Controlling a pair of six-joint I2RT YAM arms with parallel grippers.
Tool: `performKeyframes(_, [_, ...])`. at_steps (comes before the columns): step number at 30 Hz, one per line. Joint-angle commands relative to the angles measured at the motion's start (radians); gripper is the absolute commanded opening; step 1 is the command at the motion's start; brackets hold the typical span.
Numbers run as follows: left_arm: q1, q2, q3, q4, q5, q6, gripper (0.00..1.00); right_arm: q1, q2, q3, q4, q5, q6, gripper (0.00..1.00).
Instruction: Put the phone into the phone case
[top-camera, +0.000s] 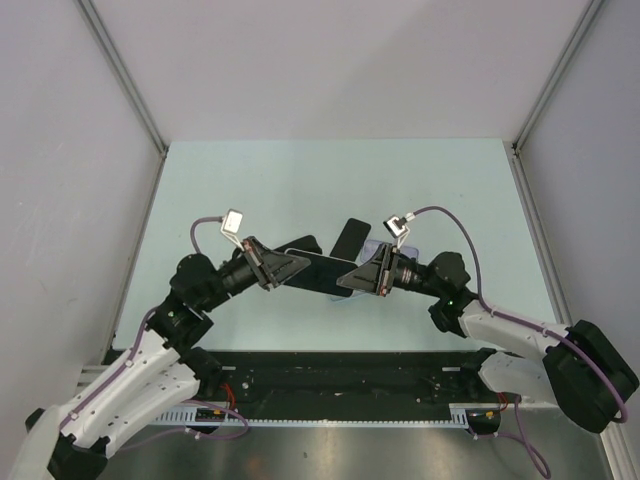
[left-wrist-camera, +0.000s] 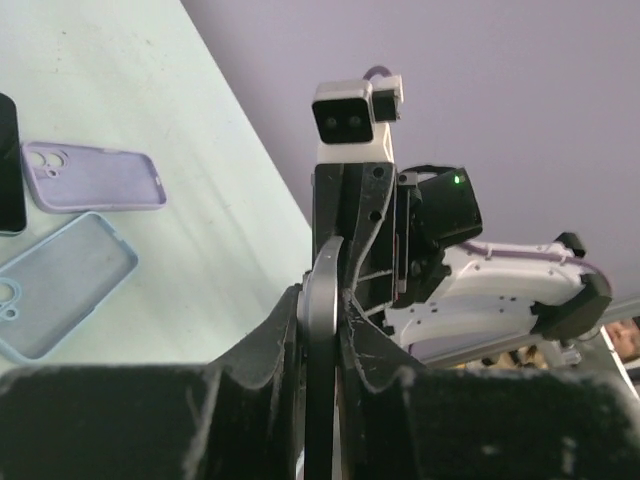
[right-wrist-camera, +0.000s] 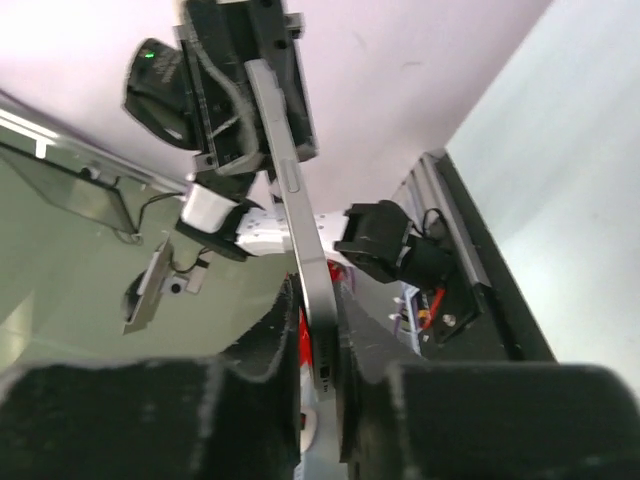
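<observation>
Two pincers share one load above the desk (top-camera: 300, 180). On the left, the left pincer (top-camera: 283, 266) is clenched on one end of the phone (top-camera: 322, 270), pressing both faces of its thin edge in the left wrist view. The dark phone spans the gap between the arms, held off the desk. On the right, the right pincer (top-camera: 358, 277) grasps the other end, snug against the metal rim. In the left wrist view, a dark object (left-wrist-camera: 8, 165) sits at the frame's left edge. Beside it lie a purple case (left-wrist-camera: 95, 178) and a light-blue case (left-wrist-camera: 65, 280), both open side up, touching each other.
</observation>
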Motion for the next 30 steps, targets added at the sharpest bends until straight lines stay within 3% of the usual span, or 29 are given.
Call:
performKeyframes(1, [-0.001, -0.006, -0.001, 0.091, 0.013, -0.005, 0.02, 0.036, 0.006, 0.005, 0.117, -0.007, 0.007, 0.00])
performKeyframes(5, [0.001, -0.012, -0.010, 0.091, 0.007, 0.004, 0.09, 0.036, 0.007, 0.005, 0.117, -0.008, 0.001, 0.00])
performKeyframes(8, [0.001, -0.020, -0.018, 0.088, 0.004, 0.022, 0.23, 0.018, -0.003, 0.005, 0.098, -0.016, -0.001, 0.00])
performKeyframes(11, [0.002, -0.038, -0.015, 0.022, -0.036, 0.053, 0.46, -0.022, -0.028, 0.005, 0.045, -0.030, -0.015, 0.00])
performKeyframes(12, [0.002, -0.044, -0.008, -0.009, -0.051, 0.067, 0.58, -0.034, -0.037, 0.003, 0.025, -0.036, -0.022, 0.00])
performKeyframes(18, [0.013, -0.028, 0.013, -0.111, -0.083, 0.124, 0.84, -0.124, -0.184, 0.011, -0.327, 0.022, -0.156, 0.00])
performKeyframes(23, [0.013, 0.095, 0.082, -0.288, -0.166, 0.186, 0.91, -0.218, -0.275, 0.013, -0.509, 0.007, -0.243, 0.00])
performKeyframes(30, [0.013, 0.325, 0.125, -0.379, -0.234, 0.265, 0.95, -0.353, -0.349, 0.031, -0.835, 0.018, -0.395, 0.00])
